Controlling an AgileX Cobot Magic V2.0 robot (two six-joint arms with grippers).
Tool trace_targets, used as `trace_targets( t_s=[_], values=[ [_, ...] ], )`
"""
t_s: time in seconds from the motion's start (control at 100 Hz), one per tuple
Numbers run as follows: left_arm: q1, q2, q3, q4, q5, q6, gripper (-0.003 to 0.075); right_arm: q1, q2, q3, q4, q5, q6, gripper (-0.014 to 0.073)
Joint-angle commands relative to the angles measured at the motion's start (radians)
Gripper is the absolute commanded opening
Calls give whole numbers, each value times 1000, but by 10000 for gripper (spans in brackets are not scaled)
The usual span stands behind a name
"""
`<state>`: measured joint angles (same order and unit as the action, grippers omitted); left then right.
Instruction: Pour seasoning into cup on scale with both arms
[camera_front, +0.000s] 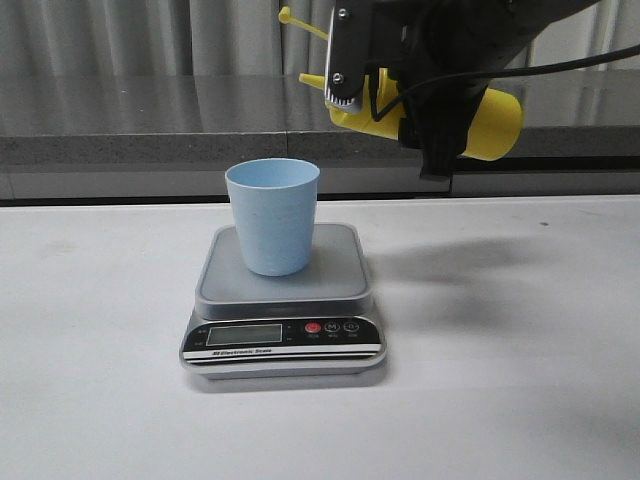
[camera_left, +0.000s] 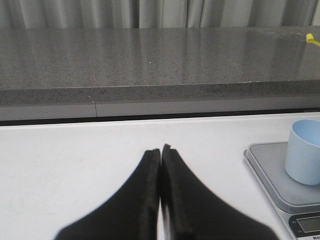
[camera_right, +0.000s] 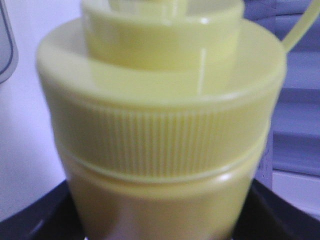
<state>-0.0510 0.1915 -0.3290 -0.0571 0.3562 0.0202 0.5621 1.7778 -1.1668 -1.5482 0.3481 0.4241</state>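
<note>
Right gripper (camera_front: 425, 105) is clamped on the tall opaque yellow plastic squeeze bottle (camera_front: 490, 125), held high above the white desk (camera_front: 520, 380), tipped near horizontal, nozzle pointing left; the tethered cap (camera_front: 286, 15) dangles out on its thin strap; in the right wrist view the ribbed collar fills the frame, so the fingers sit on the body below it.

Small pale blue tapered plastic cup (camera_front: 273, 215) stands upright on the grey platform of the flat digital kitchen scale (camera_front: 283, 300), set toward the platform's left-rear; nozzle tip lies above the right part of the cup's rim.

Left gripper (camera_left: 160, 152) is closed on nothing, fingertips together, hovering high over the desk, left of the scale and apart from it.

Step in hand, as judged: carrying the nozzle over the cup mouth. To do it well: shift left until the tip is above the middle of the opening; lower toward the rim before tilting further; pour slowly, watching the display; keep the strap clear of the stream; avoid pressing on the platform.
</note>
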Motion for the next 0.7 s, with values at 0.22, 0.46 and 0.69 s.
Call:
trace_targets(
  t_s=[0.22, 0.46, 0.69],
  values=[
    [3, 10, -25, -4, -78, -11, -20, -7, -83, -35, 72, 4, 42, 319],
    [3, 10, -25, -4, -78, -11, -20, -76, -149, -35, 357, -153, 42, 319],
    [3, 10, -25, -4, -78, -11, -20, -171, -178, -33, 605, -324, 42, 319]
  ],
)
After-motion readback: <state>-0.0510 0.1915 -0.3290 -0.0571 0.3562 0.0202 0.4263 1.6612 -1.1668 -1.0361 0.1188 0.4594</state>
